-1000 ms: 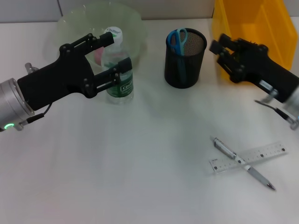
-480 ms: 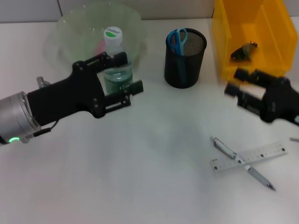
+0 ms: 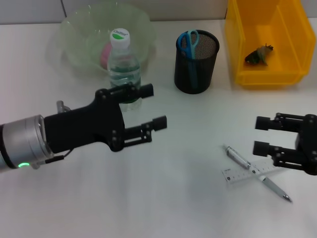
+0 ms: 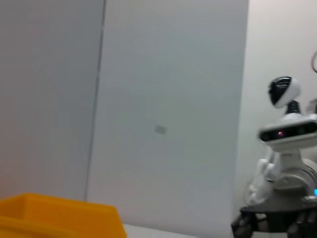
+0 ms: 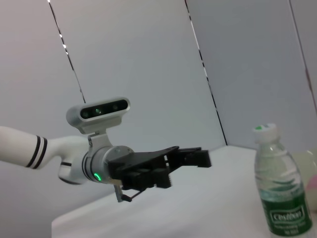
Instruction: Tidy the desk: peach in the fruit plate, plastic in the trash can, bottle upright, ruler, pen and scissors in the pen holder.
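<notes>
Pen (image 3: 257,173) crossing ruler (image 3: 247,172), just beside right gripper (image 3: 261,135) fingers

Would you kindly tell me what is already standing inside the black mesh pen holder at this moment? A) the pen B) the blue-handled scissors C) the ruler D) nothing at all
B: the scissors stand with their blue handles poking out of the pen holder, while the pen and the ruler lie crossed on the desk near the right hand.
</notes>
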